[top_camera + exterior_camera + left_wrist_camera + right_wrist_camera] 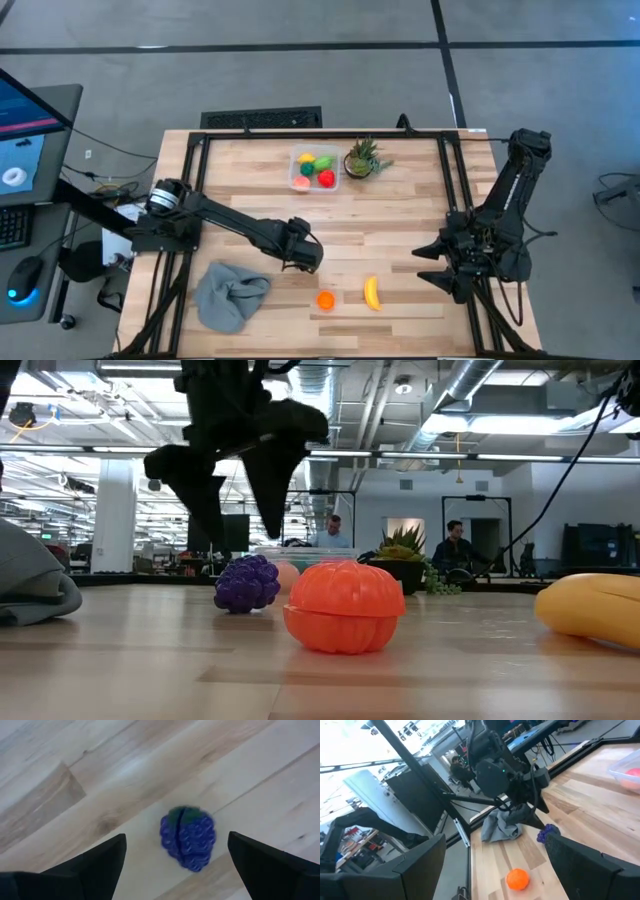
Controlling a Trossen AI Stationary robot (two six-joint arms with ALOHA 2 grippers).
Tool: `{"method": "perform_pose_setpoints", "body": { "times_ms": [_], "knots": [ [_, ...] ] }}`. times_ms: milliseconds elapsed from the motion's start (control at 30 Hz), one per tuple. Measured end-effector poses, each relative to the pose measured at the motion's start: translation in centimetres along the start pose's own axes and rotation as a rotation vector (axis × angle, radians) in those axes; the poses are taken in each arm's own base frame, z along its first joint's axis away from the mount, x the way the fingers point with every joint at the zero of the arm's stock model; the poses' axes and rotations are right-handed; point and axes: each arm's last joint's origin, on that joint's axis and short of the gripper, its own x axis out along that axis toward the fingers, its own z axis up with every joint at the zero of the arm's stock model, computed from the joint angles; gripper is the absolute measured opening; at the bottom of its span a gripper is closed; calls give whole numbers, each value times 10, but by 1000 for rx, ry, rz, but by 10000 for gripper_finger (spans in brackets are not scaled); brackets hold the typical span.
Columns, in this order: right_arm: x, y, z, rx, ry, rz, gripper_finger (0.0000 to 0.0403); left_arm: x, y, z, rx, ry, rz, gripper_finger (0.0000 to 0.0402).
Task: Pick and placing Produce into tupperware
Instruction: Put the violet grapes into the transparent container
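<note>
left gripper [232,510]: hovering right over the purple grape bunch [188,837], fingers [90,865] spread wide with one on each side of it and nothing between them but air. Looks lined up for a straight drop onto the grapes.
grape bunch: sitting loose on the table [400,215], well in front of the tupperware [314,168] and a bit to the left-arm side, so it's got a fair trip ahead.
tupperware: at the far edge of the table, already holding a few pieces (yellow, green, red, something pinkish), so I'd say the job's partly done.
potted plant [362,158]: just beside the tupperware, on the right-arm side. Worth steering around on the drop-off.
orange fruit [326,299] and banana [372,292]: well in front of the tupperware, near the front edge, not yet picked.
grey cloth [230,293]: bunched up far from the tupperware, front left corner.
right gripper [432,263]: parked off on its own side, well away from the tupperware, fingers wide, holding nothing.
</note>
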Motion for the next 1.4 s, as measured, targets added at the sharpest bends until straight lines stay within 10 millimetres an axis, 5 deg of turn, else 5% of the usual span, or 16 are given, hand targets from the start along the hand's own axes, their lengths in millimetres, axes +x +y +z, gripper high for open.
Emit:
{"method": "perform_pose_setpoints", "body": {
  "times_ms": [933,1400],
  "knots": [
    [0,-1,-1,-11,5,-5,363,57,-10,-3,2,125,46,339],
    [0,-2,-3,-33,14,-9,363,40,-13,2,25,144,74,339]
  ]
}}
